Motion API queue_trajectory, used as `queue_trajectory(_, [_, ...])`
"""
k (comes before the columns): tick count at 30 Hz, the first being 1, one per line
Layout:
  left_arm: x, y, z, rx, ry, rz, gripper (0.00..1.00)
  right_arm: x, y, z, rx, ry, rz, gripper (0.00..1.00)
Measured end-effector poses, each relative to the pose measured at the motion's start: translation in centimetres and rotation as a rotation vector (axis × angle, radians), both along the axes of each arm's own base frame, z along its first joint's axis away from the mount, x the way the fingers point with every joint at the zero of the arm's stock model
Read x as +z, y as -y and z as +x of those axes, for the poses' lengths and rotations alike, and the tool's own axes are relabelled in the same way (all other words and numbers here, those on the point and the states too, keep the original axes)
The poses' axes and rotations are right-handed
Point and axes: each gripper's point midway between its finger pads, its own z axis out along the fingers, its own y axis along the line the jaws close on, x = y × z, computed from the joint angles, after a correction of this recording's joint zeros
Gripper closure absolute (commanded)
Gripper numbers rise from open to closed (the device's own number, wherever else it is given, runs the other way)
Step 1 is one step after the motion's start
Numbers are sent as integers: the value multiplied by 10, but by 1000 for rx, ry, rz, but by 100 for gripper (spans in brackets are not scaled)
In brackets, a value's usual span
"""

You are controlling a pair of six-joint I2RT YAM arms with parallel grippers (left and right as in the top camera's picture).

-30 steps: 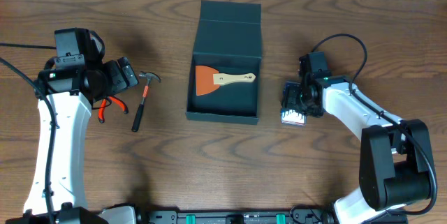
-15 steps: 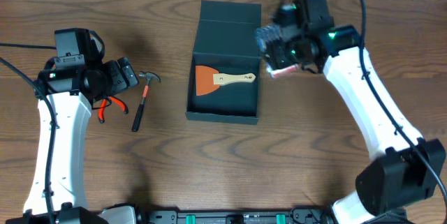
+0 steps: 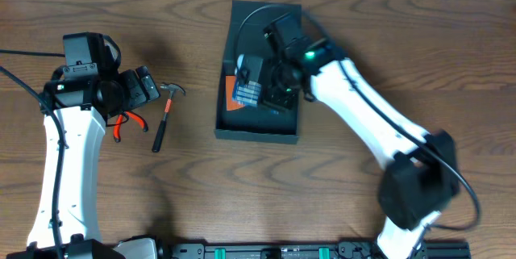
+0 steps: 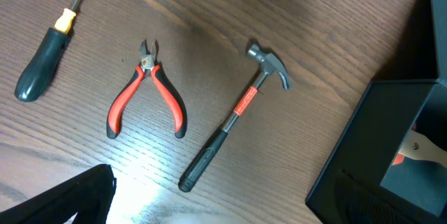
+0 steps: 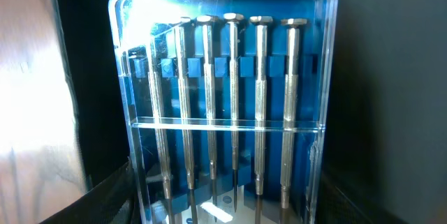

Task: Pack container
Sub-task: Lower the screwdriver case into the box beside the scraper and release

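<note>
Right claw [image 3: 260, 91] clenched on bit case [image 5: 223, 98], held over the open container [image 3: 256, 134], within its walls, container at the middle of the surface [image 3: 201, 194], long axis running near to far, flap lid [image 3: 256, 31] at the far end, left claw [image 3: 149, 88] beside hammer [image 4: 234, 116], grip state cannot be told.

The table [image 3: 185, 202] was brown with dark wood grain. The container [image 3: 256, 135] was dark teal-green. The case [image 5: 223, 105] was clear blue, its bits silver. The pliers [image 4: 149, 74] had red handles; the hammer [image 4: 241, 109] a black grip with an orange-red band.
</note>
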Motion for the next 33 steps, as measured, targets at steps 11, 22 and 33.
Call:
queue_trajectory(11, [0, 0, 0, 0, 0, 0, 2, -68, 5, -23, 82, -163, -121, 97])
queue_trajectory(22, [2, 0, 3, 0, 15, 2, 1, -54, 7, -11, 18, -117, -160, 1])
queue_trajectory(33, [5, 10, 10, -102, 44, 20, 8, 68, 21, 35, -209, 149, -28, 1])
